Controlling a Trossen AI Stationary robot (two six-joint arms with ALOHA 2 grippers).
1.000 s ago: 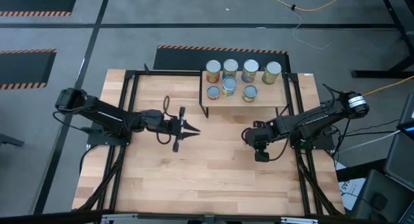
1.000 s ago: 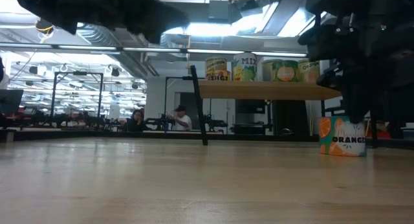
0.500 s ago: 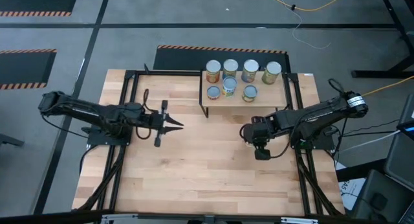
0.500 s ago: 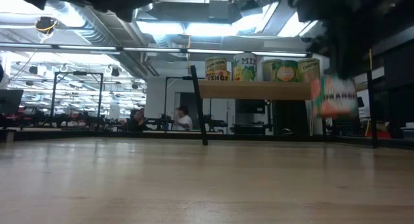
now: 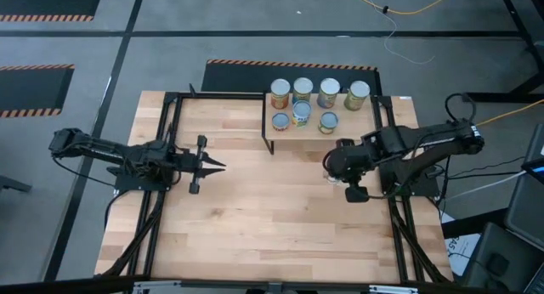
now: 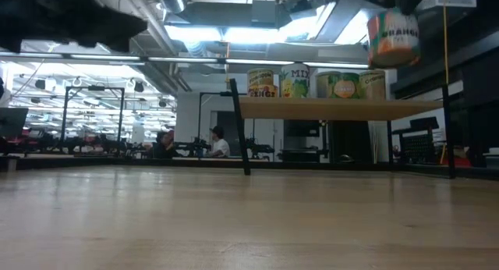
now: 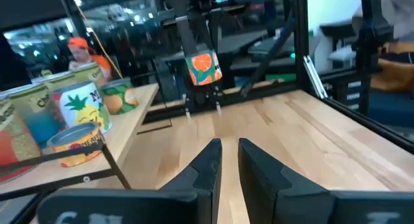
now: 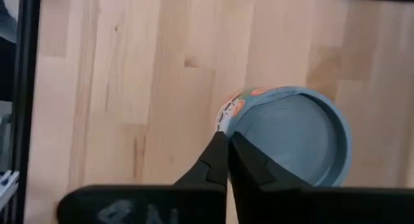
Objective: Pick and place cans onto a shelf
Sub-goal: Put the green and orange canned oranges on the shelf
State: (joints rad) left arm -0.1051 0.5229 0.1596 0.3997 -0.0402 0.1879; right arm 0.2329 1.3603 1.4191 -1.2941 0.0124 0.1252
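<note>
seven cans already stand on the shelf: four in the back row and three nearer its front edge, seen from above. an eighth, the orange-labelled can, is off the surface and in the air, held by the right end effector, whose fingers are closed on it. the low view shows this can higher than the shelf board and above the right part of it in the picture, and the left wrist view shows it hanging under the right arm, clear of the wooden surface. in the right wrist view the can's pale round top sits just past the dark fingers, which seem to grip it at the rim, though how firm the hold is cannot be read.

the step in hand looks like the carry: the can is lifted but not yet over the shelf. from above, the right end effector is in front of the shelf's right end, near it but not above the board. the next move probably calls for travelling in over the board, to the bare patch at the front right beside the front row, then lowering the can upright until it rests, without knocking its neighbours, and only then releasing.

the left end effector is still drawing back to the left over the left part of the surface, well apart from the shelf, its fingers nearly together and holding nothing.
</note>
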